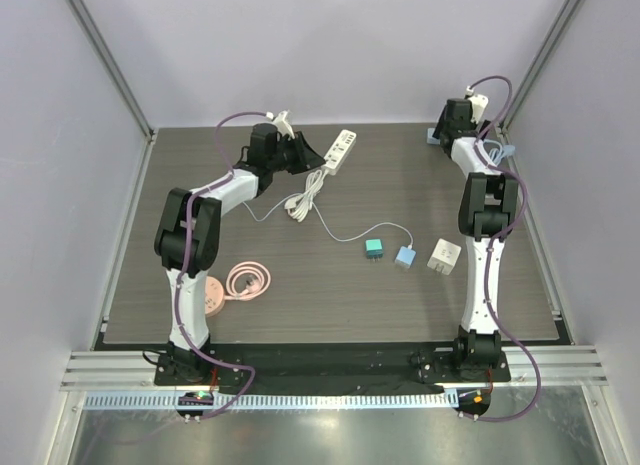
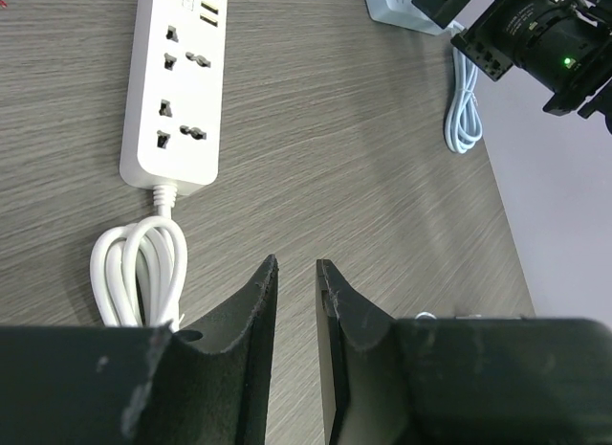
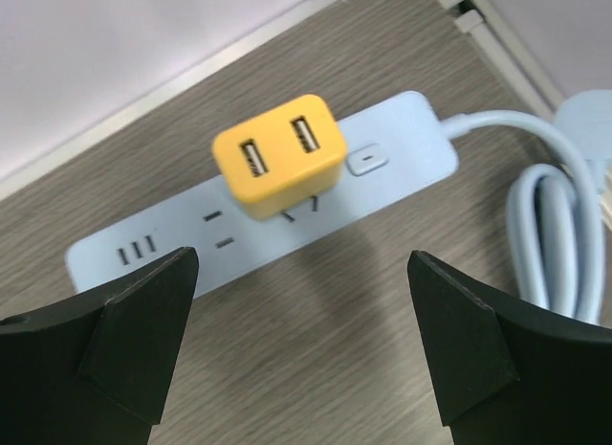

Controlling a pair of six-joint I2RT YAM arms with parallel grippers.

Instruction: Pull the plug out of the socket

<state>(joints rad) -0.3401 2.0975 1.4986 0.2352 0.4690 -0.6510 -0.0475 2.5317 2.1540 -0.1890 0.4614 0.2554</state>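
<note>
**Yellow plug (image 3: 277, 156) seated in blue strip (image 3: 402, 158), far R corner**

Near edge, L side: round pink power strip w/ coiled cord. Mid-table, in a row: teal adapter (image 1: 373, 248), blue adapter (image 1: 404, 257), white charger (image 1: 444, 256). Farther back, L gripper (image 2: 296, 265) parted just a crack, nothing betw. fingers, short of white power strip (image 2: 172, 91) and its looped cord (image 2: 99, 268). Far R corner: R gripper (image 3: 301, 263) spread wide, released, hovering over yellow plug w/o touching. Plug upright in blue strip's socket.

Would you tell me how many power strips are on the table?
3: a white power strip at the far centre; a blue power strip at the far right, holding the yellow charger; a round pink power strip at the near left. None seems hidden.
</note>
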